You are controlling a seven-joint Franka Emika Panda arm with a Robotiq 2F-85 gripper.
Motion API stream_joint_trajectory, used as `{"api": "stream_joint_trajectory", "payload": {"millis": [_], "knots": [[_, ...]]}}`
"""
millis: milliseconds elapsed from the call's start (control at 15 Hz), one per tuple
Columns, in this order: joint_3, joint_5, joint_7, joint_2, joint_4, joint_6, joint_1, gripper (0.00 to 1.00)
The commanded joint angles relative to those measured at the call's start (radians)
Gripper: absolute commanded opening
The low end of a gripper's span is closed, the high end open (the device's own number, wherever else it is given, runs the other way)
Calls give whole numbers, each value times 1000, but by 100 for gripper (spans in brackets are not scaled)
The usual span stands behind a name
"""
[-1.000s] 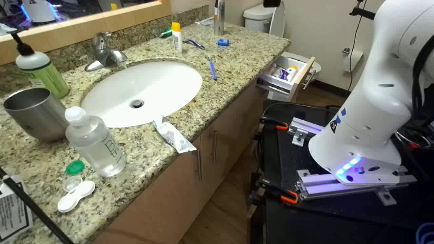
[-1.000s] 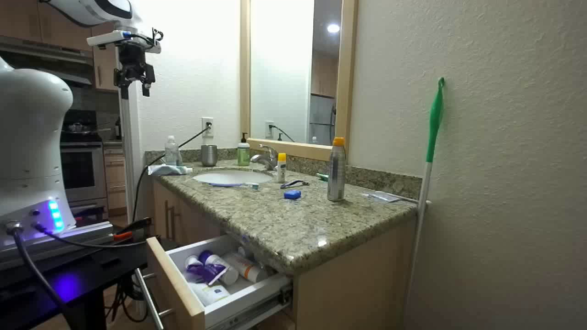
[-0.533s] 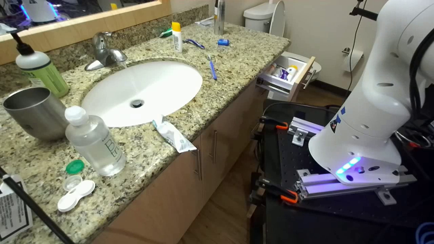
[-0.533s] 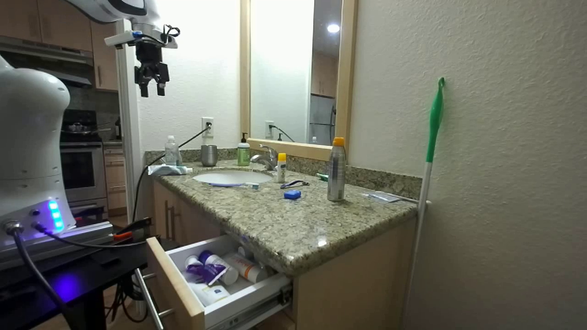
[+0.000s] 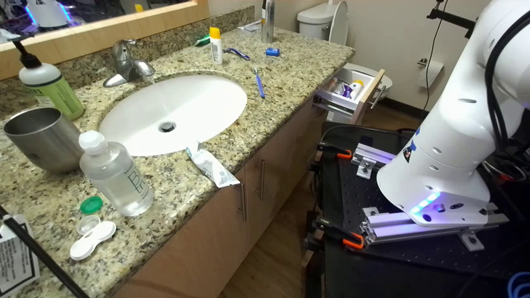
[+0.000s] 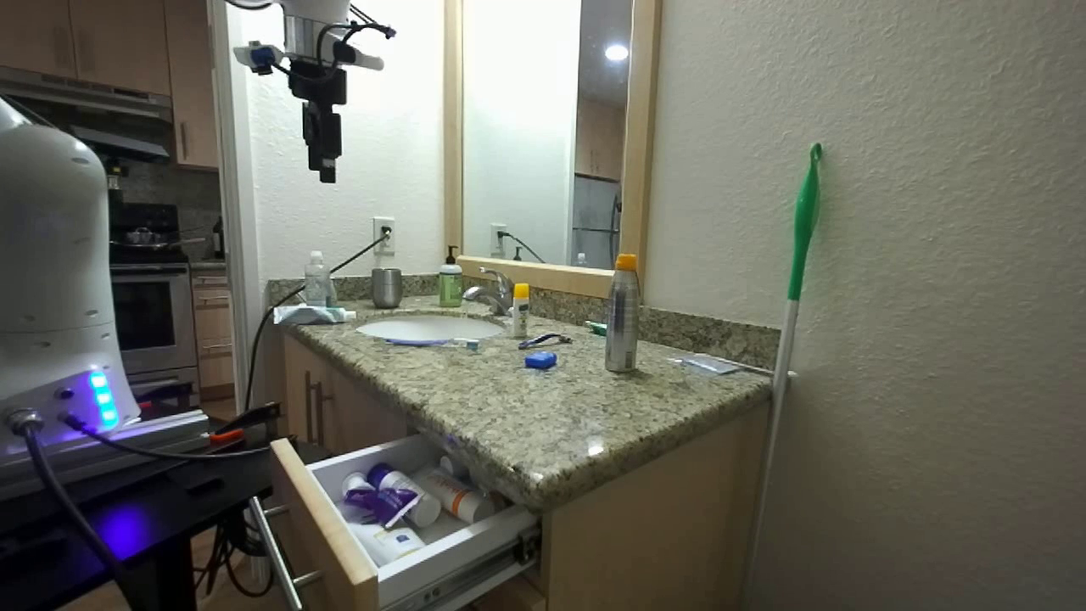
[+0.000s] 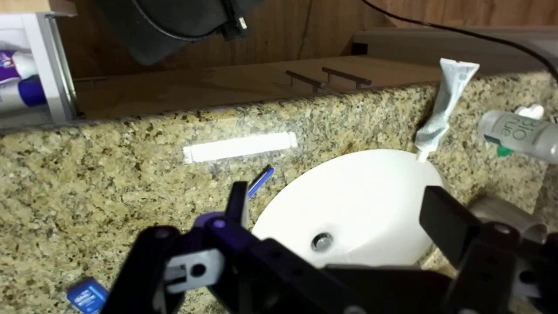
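- Gripper (image 7: 340, 209) spread wide, nothing held, hangs above counter (image 7: 113, 174).
- Wrist view: sink (image 7: 370, 187) shows between its jaws.
- From sink: blue toothbrush (image 7: 261, 182) ten o'clock, white tube (image 7: 442, 110) between one and two, metal cup (image 7: 512, 214) three.

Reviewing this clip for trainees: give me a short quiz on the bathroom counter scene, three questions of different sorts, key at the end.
1. True or false: the fingers stand apart, holding nothing.
2. What colour tops the tall silver can? a) green b) orange-yellow c) black
3. Name what lies with one end at the rim of the sink and the other past the edge of the counter.

Key: 1. True. 2. b. 3. The white tube.
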Motion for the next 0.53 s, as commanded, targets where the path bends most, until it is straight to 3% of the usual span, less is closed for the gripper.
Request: {"api": "stream_joint_trajectory", "payload": {"millis": [0,267,467], "knots": [[11,39,-20,5,1,0,-41,100],[11,54,8,22,1,37,-46,100],[-42,46,27,88,43,81,-78,100]]}}
